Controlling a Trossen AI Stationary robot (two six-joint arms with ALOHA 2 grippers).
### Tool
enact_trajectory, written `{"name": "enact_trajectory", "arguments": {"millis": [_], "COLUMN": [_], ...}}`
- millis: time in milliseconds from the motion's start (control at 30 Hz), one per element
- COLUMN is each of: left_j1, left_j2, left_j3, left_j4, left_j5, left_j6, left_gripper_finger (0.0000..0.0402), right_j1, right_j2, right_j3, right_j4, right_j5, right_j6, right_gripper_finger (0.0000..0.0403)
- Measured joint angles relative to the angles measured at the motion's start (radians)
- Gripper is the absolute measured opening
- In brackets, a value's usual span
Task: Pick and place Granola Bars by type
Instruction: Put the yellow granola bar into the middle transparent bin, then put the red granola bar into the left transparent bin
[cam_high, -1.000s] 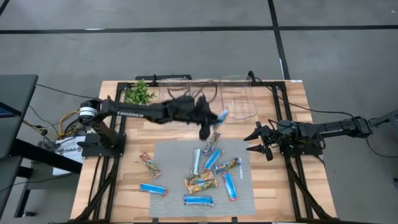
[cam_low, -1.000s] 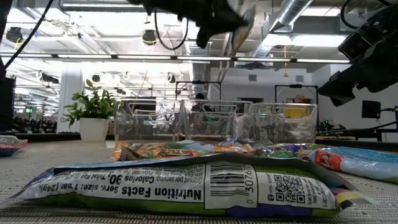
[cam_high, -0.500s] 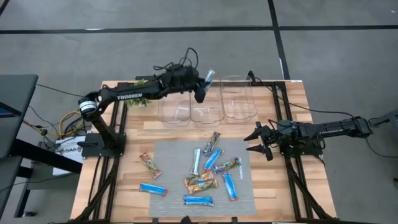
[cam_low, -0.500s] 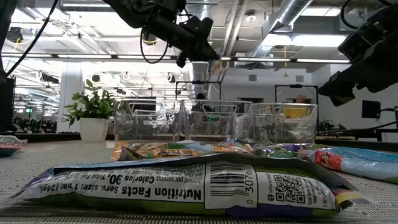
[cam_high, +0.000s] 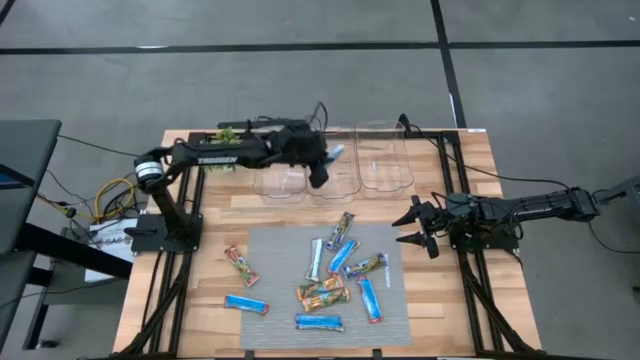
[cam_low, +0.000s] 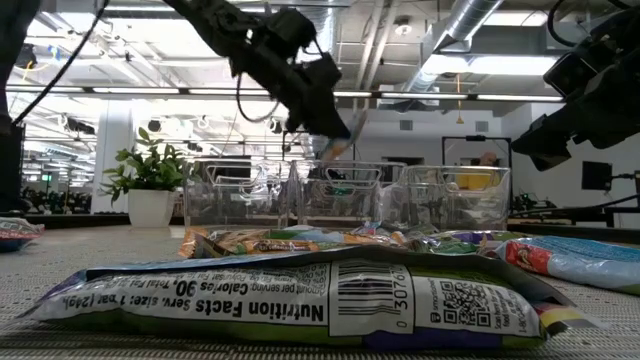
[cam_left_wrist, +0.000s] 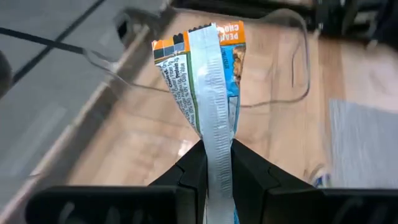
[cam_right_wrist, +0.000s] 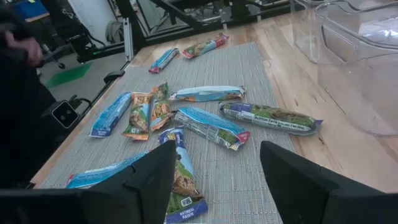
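Left gripper (cam_high: 320, 165): clenched on one granola bar (cam_left_wrist: 208, 99), pinched by its lower end; poised over the middle clear bin (cam_high: 333, 168) in the row along the table's far edge.
Held bar: blue, silver and orange wrapper, standing up from between the fingers with the crimped back seam facing the wrist camera; free end flaring wider above the pinch.
Right gripper (cam_high: 415, 227): released, jaws partly open, empty; parked low over the table's right edge, just beside the mat's right side.
Remaining bars (cam_high: 340, 265): about ten, lying flat on the grey woven mat (cam_high: 270, 250) near the table's front edge; most clustered at the mat's middle and right, a reddish one (cam_high: 240, 266) and a blue one (cam_high: 246, 304) apart toward the left edge.
Bins: three clear ones side by side at the far edge, left (cam_high: 280, 165), middle, right (cam_high: 382, 160); contents hard to tell through the plastic.
Plant (cam_high: 222, 150): small green one at the far left corner, beside the left bin.
Step in hand: likely lowering the held bar for release into the middle bin.
Handling: light, probably; foil wrapper thin, crinkly and slippery, with a firmer bar inside. An end pinch lets it swing and twist, so a grip across the short width at mid-length looks steadier. Flat-lying bars offer little height, so fingers need to straddle the narrow sides close to the mat.
Risk: overlapping bars at the mat's centre could drag along with a neighbour.
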Motion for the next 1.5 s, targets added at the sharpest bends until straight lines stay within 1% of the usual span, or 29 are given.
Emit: {"name": "enact_trajectory", "arguments": {"millis": [233,367,467,600,867,1000,1267,1367,1500], "left_j1": [-0.036,-0.053,-0.059,-0.060,-0.060,-0.060,-0.060,-0.061,-0.063], "left_j2": [0.110,0.135,0.136,0.136,0.136,0.136,0.116,0.091,0.062], "left_j3": [0.000,0.000,0.000,0.000,0.000,0.000,0.001,0.025,0.089], "left_j4": [-0.006,-0.015,-0.015,-0.016,-0.011,0.011,0.075,0.081,0.080], "left_j5": [0.000,0.002,0.007,0.048,0.052,0.052,0.051,0.048,0.034], "left_j6": [0.076,0.094,0.104,0.142,0.125,0.122,0.077,0.086,0.094], "left_gripper_finger": [0.0051,0.0051,0.0051,0.0057,0.0126,0.0143,0.0145,0.0144,0.0144], "right_j1": [0.000,0.000,0.000,0.000,0.000,0.000,0.000,0.000,0.000], "right_j2": [0.000,0.000,0.000,0.000,0.000,0.000,0.000,0.000,0.000], "right_j3": [0.000,0.000,0.000,0.000,0.000,0.000,0.000,0.000,0.000], "right_j4": [0.000,0.000,0.000,0.000,0.000,0.000,0.000,0.000,0.000], "right_j5": [0.009,0.009,0.009,0.009,0.010,0.010,0.011,0.011,0.011], "right_j6": [0.000,0.000,0.000,0.000,0.000,0.000,0.000,0.000,0.000], "right_gripper_finger": [0.0226,0.0226,0.0226,0.0226,0.0226,0.0226,0.0226,0.0226,0.0226]}}
